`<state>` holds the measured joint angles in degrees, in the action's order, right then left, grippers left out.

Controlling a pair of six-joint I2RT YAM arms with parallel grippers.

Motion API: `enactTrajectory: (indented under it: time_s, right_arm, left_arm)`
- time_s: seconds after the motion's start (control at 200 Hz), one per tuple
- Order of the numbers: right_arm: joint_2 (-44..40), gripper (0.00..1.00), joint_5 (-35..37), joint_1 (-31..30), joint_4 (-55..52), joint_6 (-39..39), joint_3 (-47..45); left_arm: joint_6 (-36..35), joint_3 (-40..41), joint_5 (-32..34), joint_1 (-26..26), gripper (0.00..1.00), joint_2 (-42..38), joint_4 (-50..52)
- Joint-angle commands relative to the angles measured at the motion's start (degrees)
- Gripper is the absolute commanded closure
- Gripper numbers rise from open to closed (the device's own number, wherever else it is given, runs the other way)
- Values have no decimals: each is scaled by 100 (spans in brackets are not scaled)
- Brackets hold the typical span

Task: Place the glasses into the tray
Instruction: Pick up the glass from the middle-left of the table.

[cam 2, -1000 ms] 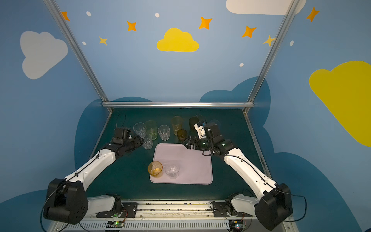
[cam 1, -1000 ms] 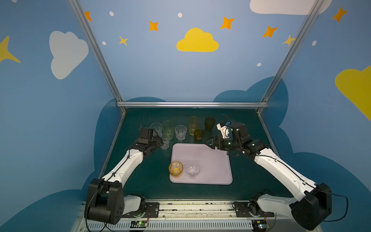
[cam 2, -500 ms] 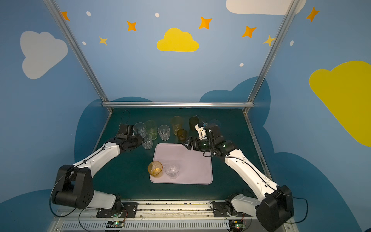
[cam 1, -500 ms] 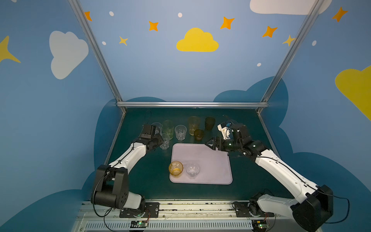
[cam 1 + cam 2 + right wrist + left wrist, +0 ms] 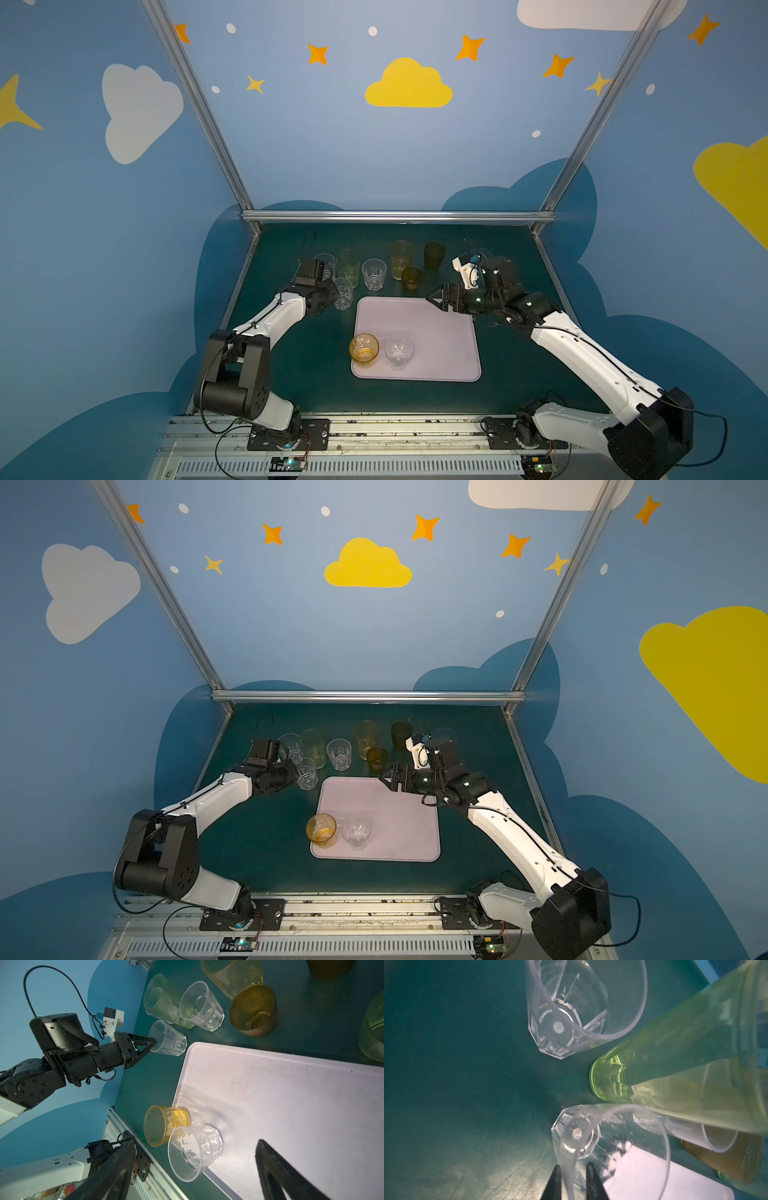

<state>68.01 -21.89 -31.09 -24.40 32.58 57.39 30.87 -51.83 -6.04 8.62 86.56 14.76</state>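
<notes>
In both top views, left of centre, the left gripper (image 5: 336,292) is closing on the wall of a clear faceted glass (image 5: 343,293) standing on the table (image 5: 291,353) just off the upper left corner of the tray (image 5: 436,328); lift straight up before crossing the rim; the right gripper (image 5: 432,298) hangs spread, empty, over the tray's upper edge.

In the left wrist view one finger (image 5: 555,1180) sits outside the wall, one inside; so thin a pinch may swing; a tall green glass (image 5: 675,1059) and a second clear glass (image 5: 571,1014) crowd close.

In the right wrist view an amber glass (image 5: 166,1124) and a clear tumbler (image 5: 195,1147) stand in one tray corner; set down apart from them.
</notes>
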Motion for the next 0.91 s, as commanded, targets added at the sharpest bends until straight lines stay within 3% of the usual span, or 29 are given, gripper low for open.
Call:
enactTrajectory:
  time_s: [0.0,0.355,0.536,0.901]
  right_arm:
    - [9,10,-8,23,-60,12,-17]
    - [90,10,-87,23,-74,-2,60]
    - [94,10,-87,24,-38,29,48]
    - [112,10,-87,24,-5,65,59]
  left_arm:
    - [-123,-101,68,-18,82,97,53]
    - [-156,-38,31,-19,87,27,62]
    - [-206,-118,16,-18,96,72,181]
    - [-363,-125,-117,69,96,-240,423]
